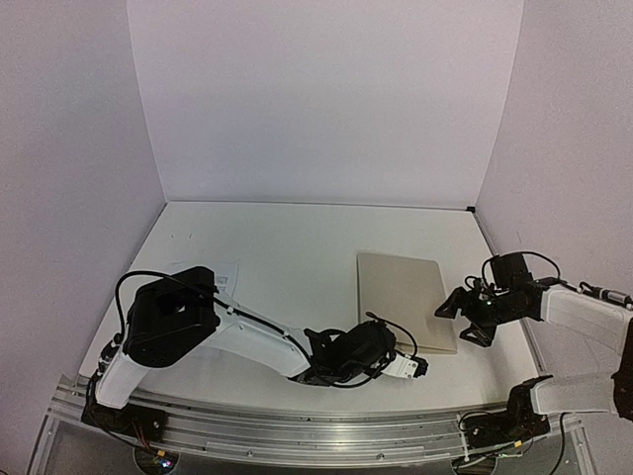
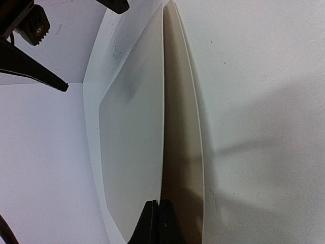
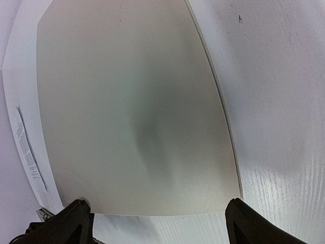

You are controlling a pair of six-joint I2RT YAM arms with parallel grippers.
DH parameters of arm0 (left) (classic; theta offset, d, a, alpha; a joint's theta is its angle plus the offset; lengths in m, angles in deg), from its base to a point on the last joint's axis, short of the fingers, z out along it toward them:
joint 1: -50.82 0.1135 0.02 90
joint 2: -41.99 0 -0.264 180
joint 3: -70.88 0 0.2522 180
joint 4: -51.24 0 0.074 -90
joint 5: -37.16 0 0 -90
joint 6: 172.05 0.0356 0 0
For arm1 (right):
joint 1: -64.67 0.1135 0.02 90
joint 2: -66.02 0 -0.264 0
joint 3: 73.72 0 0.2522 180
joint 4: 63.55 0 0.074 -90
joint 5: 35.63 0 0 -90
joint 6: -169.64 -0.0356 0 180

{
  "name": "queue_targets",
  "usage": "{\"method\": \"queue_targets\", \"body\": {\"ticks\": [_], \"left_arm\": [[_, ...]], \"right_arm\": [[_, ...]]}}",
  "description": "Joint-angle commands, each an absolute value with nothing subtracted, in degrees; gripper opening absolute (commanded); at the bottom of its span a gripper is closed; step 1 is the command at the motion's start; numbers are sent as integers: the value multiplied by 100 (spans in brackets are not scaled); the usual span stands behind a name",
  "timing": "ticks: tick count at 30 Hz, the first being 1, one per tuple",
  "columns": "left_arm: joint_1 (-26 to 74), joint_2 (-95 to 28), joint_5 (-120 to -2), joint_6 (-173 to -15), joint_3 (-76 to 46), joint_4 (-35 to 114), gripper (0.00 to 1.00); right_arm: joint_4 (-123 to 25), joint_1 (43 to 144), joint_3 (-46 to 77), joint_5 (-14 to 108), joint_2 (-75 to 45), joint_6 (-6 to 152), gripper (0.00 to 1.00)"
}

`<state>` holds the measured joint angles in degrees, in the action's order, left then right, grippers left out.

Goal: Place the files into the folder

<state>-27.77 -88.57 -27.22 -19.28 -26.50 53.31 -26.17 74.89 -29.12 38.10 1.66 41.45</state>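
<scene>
folder (image 1: 401, 297) edge pinched in L gripper (image 1: 422, 367), R gripper (image 1: 463, 322) open — just beside

No words can be read anywhere. The paper sheet (image 3: 28, 147) beside the card cover, at the left of the right wrist view, carries lines of small black print, too fine to read.

Top view: the left arm (image 1: 178, 317) covers most of the files (image 1: 226, 275); only one printed corner shows. Right wrist: a strip of printed sheet (image 3: 28, 147) lies near the left edge, its text too small to read, and the right gripper (image 3: 157, 206) is clipped at the bottom. Left wrist: the folder (image 2: 132, 127) runs off top and bottom, and the left gripper (image 2: 159, 206) is mostly out of frame.
</scene>
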Motion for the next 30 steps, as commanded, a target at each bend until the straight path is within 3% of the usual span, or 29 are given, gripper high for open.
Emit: {"method": "queue_targets", "body": {"ticks": [1, 13, 20, 30], "left_arm": [[-2682, -8377, -2776, -2229, -2617, 5875, 0], [-2659, -8185, -2968, -2444, -2438, 5937, 0], [-2611, -8210, -2968, -2411, -2433, 5976, 0], [-2594, -8173, -3037, -2421, -2444, 5986, 0]], "right_arm": [[-2357, 7497, -2906, 3581, 179, 4091, 96], [-3205, 7447, -3280, 3612, 500, 2759, 96], [-1931, 7449, -3004, 4896, 1150, 2872, 98], [-3272, 7439, -3878, 4002, 1241, 2007, 96]]}}
